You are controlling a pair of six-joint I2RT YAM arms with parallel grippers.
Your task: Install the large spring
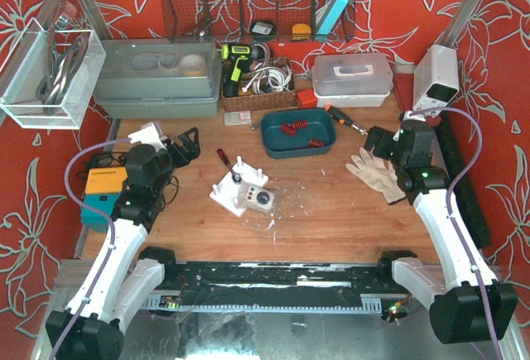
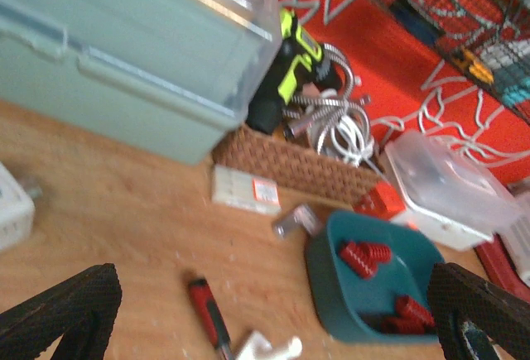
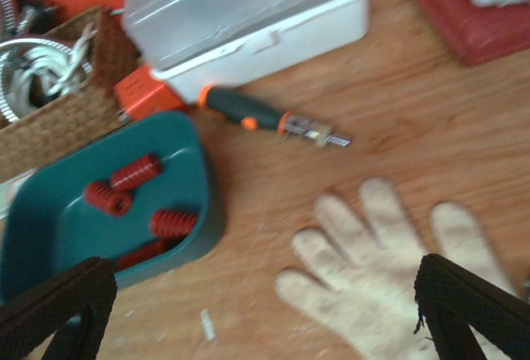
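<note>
Our left gripper (image 2: 269, 319) and right gripper (image 3: 265, 310) gape empty; red springs (image 3: 135, 171) lie in the tray (image 3: 50, 228) at ten o'clock from the right, probably light, stiff and rollable, so we favour pinching across the mid-coils.

— Where are the red springs (image 3: 135, 171)?
— In the teal tray (image 3: 50, 236) at the back of the table. Several short, thick coils lie loose on their sides, pointing different ways.
— And the white base (image 1: 234, 190)?
— Mid-table, flat on the wood, thin pegs upright, close to the tray.
</note>
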